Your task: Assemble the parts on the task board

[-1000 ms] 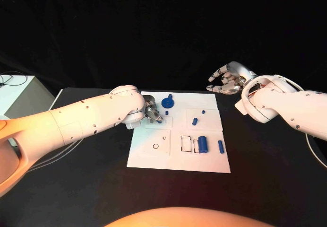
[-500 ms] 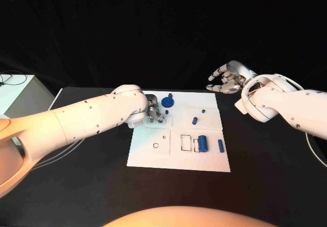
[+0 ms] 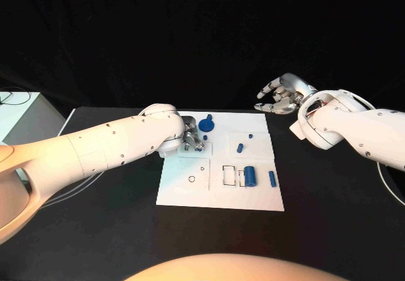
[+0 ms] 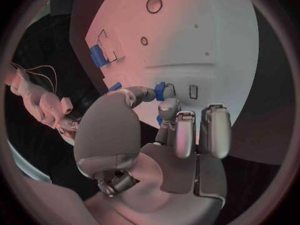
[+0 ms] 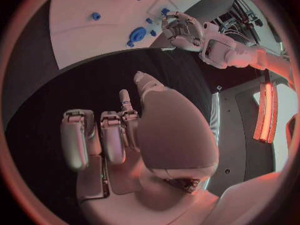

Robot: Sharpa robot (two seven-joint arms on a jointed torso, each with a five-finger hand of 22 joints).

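Task board [image 3: 221,196] — near edge (far from left hand [image 3: 191,136]) bare

A black counter [image 3: 101,234] carries the white task board [image 3: 221,199], which lies flat near its middle. At the counter's far left edge stands what may be a white box [image 3: 21,114].

The task board [image 3: 221,196] — a white plate — lies flat mid-table. On it, a blue round part [image 3: 208,125] sits near its far edge, a small blue peg [image 3: 240,148] at centre, and a blue cylinder [image 3: 250,175] beside a slim blue bar [image 3: 273,179] — toward its right side.
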